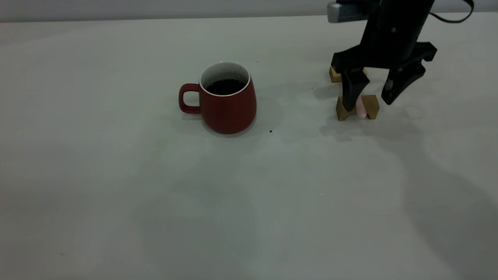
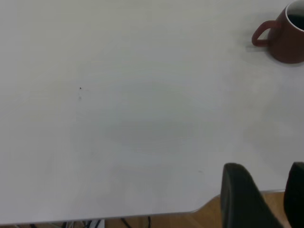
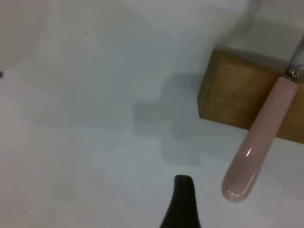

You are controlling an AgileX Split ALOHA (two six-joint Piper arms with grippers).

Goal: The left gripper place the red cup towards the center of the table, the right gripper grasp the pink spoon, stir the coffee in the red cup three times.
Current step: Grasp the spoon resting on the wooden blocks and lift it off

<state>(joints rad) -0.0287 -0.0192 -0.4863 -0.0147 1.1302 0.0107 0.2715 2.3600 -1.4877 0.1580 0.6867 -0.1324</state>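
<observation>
Jaws of right gripper [image 1: 371, 95] spread, straddling pale pink-handled spoon [image 1: 360, 107] on wooden blocks [image 1: 371, 107], right of dark red ceramic cup [image 1: 227, 105]; grasp step, closing next. Left gripper [image 2: 266, 199] parked, jaws apart.

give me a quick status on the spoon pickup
Right gripper open, fingers straddling pink spoon on wooden blocks. Left gripper back at table edge. Red cup central, nothing in the way.
</observation>
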